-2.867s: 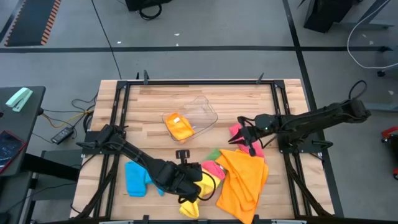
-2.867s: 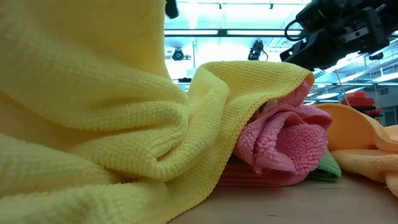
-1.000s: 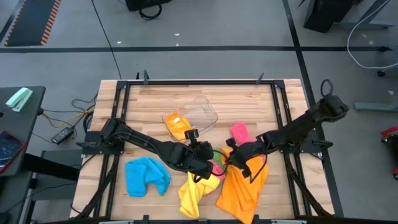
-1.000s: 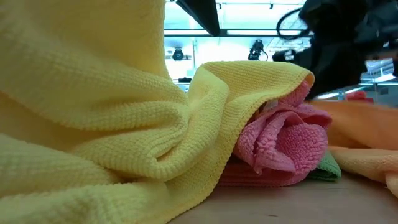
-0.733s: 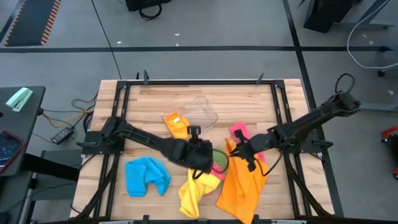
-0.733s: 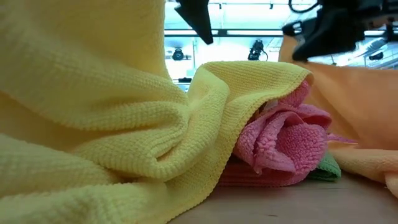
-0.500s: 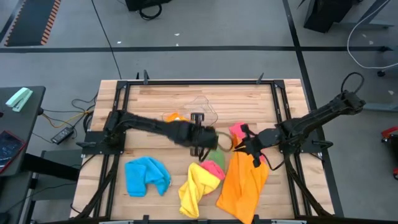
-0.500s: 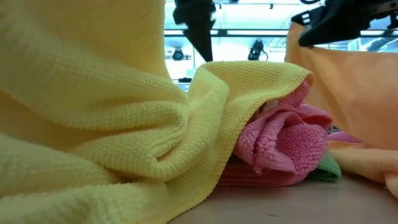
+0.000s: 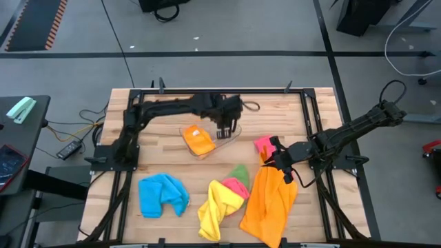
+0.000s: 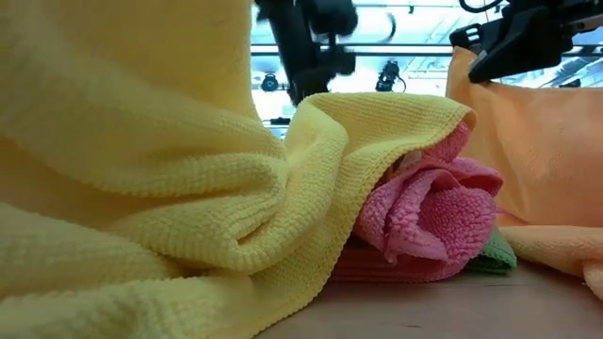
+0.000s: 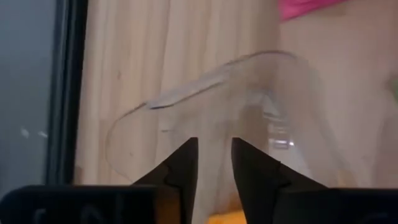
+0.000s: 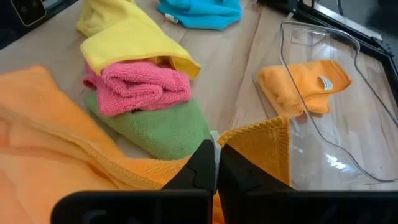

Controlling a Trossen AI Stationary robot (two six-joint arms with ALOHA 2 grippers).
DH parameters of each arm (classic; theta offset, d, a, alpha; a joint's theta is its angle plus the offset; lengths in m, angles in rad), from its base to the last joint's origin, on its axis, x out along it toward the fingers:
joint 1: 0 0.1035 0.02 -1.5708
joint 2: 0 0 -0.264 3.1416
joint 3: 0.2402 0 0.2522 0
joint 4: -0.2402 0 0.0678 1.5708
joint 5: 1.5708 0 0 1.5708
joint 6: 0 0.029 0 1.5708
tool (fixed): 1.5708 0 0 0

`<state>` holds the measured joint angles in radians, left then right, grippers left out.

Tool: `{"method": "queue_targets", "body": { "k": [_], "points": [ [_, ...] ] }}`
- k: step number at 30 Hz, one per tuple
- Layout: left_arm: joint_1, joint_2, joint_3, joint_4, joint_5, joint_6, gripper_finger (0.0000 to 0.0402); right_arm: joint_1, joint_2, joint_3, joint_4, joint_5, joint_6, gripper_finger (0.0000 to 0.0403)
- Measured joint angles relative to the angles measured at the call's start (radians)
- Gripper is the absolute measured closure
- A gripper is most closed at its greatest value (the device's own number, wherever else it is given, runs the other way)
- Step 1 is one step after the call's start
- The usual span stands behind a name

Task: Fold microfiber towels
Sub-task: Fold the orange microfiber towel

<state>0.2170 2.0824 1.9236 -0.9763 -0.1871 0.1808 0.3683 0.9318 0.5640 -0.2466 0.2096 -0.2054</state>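
My right gripper [image 9: 271,160] is shut on a large orange towel [image 9: 269,200] right of the table's middle. A loose pink towel [image 9: 263,144] lies just beyond it. In the near middle lies a pile of a green towel [image 12: 165,130], a rolled pink towel [image 12: 140,87] and a yellow towel [image 9: 215,210]. A blue towel [image 9: 162,195] lies crumpled at the near left. My left gripper [image 11: 214,155] hovers above the clear tub [image 9: 224,122] at the far middle, its fingers apart with nothing between them. My right gripper pinches the orange towel's hemmed edge [image 12: 252,134] between its two fingers, a short way from a corner. The fingers slant down from the table's right. The towel hangs below them [image 10: 528,141], and its lower part [image 9: 265,224] lies on the table.
The tub [image 11: 249,93] holds a folded orange towel [image 9: 198,142]. Black frame rails [image 9: 134,117] run along the table's edges. Bare wood shows at the far right [image 9: 275,110] and between the tub and the pile [image 9: 207,169].
My left gripper has swung from the pile in the middle toward the far edge and now stands over the tub. My right gripper has risen and drawn back a little toward the right, lifting the orange towel's held edge while the lower part stays on the table.
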Motion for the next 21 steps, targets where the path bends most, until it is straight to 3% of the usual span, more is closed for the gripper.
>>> {"method": "queue_targets", "body": {
  "k": [9, 21],
  "points": [
    [0.090, 0.109, 0.000, -0.097, 0.037, -0.012, 0.0312, -0.015, -0.001, 0.000, 0.000, 0.003, 0.001, 0.0389],
    [0.128, 0.131, 0.000, -0.313, -0.037, -0.099, 0.0357, -0.028, -0.001, 0.000, 0.000, 0.003, 0.006, 0.0389]
  ]
}}
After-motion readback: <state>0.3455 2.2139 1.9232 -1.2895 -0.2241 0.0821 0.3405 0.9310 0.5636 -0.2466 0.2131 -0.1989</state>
